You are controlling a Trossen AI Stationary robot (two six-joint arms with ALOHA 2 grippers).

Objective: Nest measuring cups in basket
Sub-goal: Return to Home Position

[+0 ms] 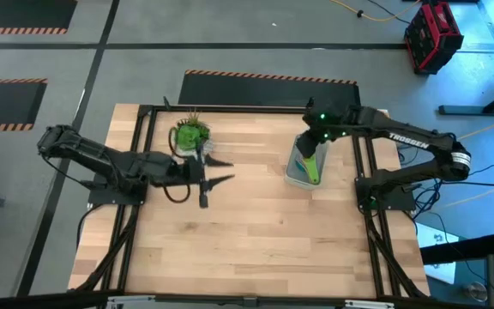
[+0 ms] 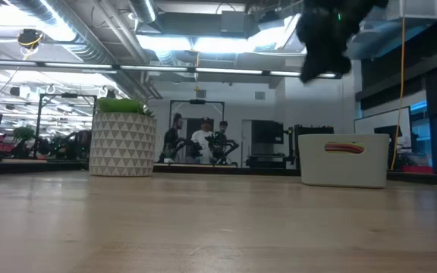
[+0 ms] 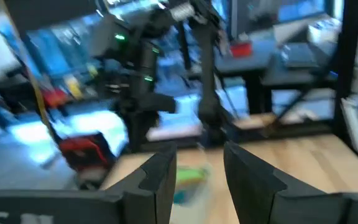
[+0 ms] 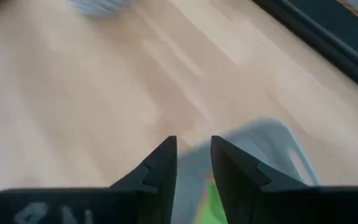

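The pale grey basket (image 1: 297, 176) stands on the table's right half. Measuring cups lie in it: a green one (image 1: 313, 166) shows from above, and red and yellow colour (image 2: 345, 148) shows through its wall in the low view. My right gripper (image 4: 193, 158) hangs above the basket (image 4: 272, 149), pointing steeply down. Its fingers stand a little apart with nothing between them, and the green cup (image 4: 214, 202) is below them. My left gripper (image 1: 228, 172) is held level over the table's left half, open and empty. It points toward the basket, where green and teal cups (image 3: 190, 177) show.
A white patterned pot with a green plant (image 1: 190, 136) stands at the far left, just beyond my left gripper. It shows at the left in the low view (image 2: 122, 144). Bare wooden table (image 1: 256, 240) lies between the arms and toward the near edge.
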